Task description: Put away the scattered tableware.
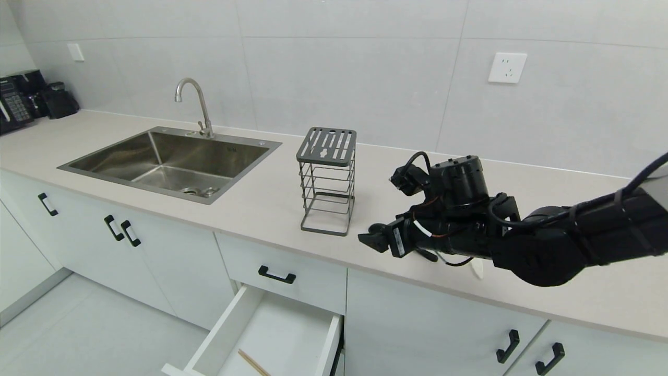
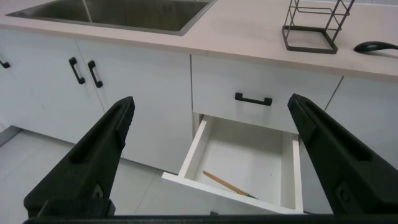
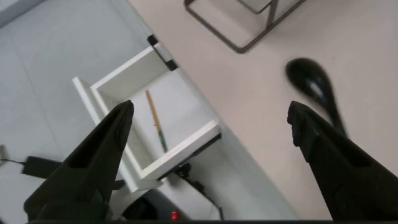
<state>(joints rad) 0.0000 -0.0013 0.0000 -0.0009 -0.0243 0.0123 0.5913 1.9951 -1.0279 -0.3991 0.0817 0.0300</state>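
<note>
A black spoon [image 3: 314,84] lies on the beige counter [image 1: 250,209], just right of the wire rack [image 1: 326,180]; the left wrist view catches the spoon [image 2: 376,46] at the counter's edge. My right gripper [image 1: 374,241] hovers low over the counter in front of the rack. In its own view the right gripper [image 3: 211,162] stands open and empty, short of the spoon. Below the counter, an open white drawer [image 1: 271,329] holds a pair of wooden chopsticks [image 1: 253,363]. My left gripper [image 2: 211,168] is open and empty in front of the drawer [image 2: 249,149].
A steel sink [image 1: 172,162] with a tap [image 1: 195,104] sits at the left of the counter. A small white object [image 1: 476,269] peeks out under my right arm. Closed cabinets with black handles flank the drawer. Black appliances [image 1: 26,99] stand at the far left.
</note>
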